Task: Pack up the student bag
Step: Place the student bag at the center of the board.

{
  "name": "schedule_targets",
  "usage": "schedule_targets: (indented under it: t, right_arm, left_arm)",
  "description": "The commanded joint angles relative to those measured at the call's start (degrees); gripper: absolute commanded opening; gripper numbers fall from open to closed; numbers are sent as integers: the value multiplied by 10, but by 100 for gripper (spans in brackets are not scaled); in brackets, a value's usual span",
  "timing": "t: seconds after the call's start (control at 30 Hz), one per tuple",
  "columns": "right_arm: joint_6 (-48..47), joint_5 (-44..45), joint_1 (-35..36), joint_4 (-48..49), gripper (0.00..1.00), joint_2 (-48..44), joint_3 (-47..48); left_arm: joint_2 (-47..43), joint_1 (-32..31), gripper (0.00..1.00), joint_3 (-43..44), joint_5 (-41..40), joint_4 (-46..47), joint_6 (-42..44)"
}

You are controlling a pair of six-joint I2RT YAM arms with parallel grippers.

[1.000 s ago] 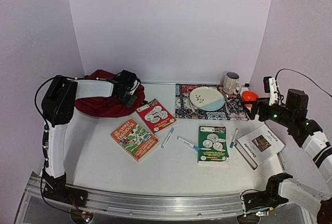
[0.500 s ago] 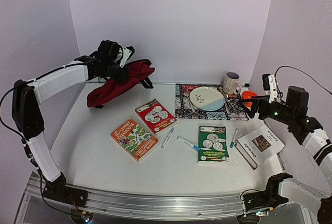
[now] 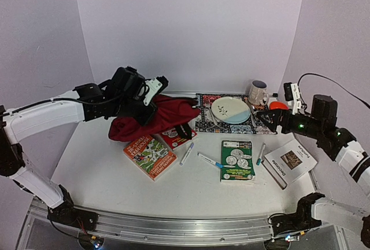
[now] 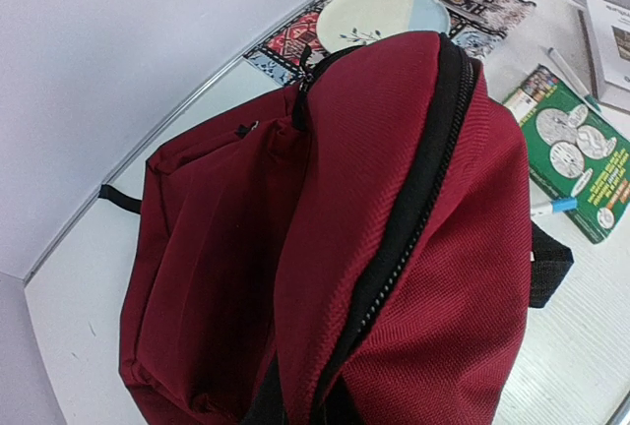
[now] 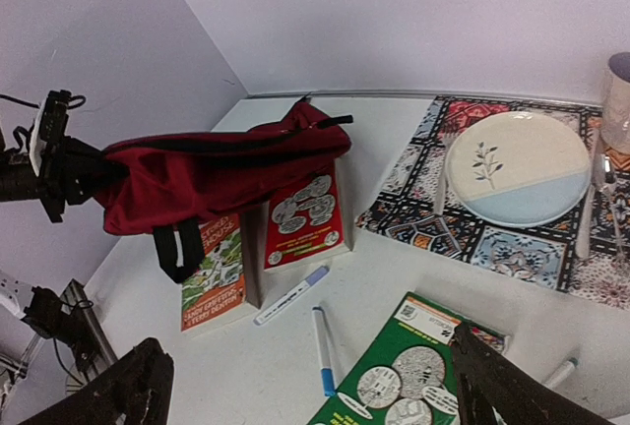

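Observation:
The student bag [image 3: 159, 117], dark red with a black zipper and straps, hangs in the air from my left gripper [image 3: 144, 98], which is shut on its upper fabric. It sags over the red book [image 3: 176, 136] and the top of the orange book [image 3: 149, 155]. In the left wrist view the student bag [image 4: 394, 248] fills much of the frame, and the fingertips show at the bottom edge. The right wrist view shows the student bag [image 5: 226, 171] stretched sideways above both books. My right gripper [image 3: 263, 117] hovers open near the placemat, and in its own view the right gripper [image 5: 305, 351] holds nothing.
A green book [image 3: 237, 160], a white booklet [image 3: 290, 162] and three pens [image 3: 187, 153] [image 3: 210, 161] [image 3: 261, 153] lie on the table. At the back a plate [image 3: 230, 110] rests on a patterned placemat [image 3: 202, 121], beside a mug [image 3: 258, 92] and an orange bowl [image 3: 280, 105].
My left arm lifted the bag off the back left corner and swung it right and forward, over the red and orange books. The right gripper edged left, still open.

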Motion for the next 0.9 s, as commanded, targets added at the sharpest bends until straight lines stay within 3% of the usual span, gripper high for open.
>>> schedule_targets:
  t: [0.0,0.17,0.5,0.67,0.8,0.87]
  right_arm:
    - [48,38,58,34,98,23,31]
    - [86,77,132,62,98,83,33]
    - [110,128,232,98,98,276,103]
    - [107,142,256,98,98,360,155]
    - [108,151,262,98,96,417,184]
    - [110,155,262,97,95,445,196]
  left_arm:
    - [-66,-66,0,-52,-44,29,-46]
    - [-81,-131,2,-138,-81,32,-129]
    - [-73,-225,23,-217,-120,38,-216]
    - [-112,-225,54,-233,-127,52,-254]
    - [-148,-220,95,-243,-160,80,-282]
    - [-160,-203,99,-246,-166,93,-299]
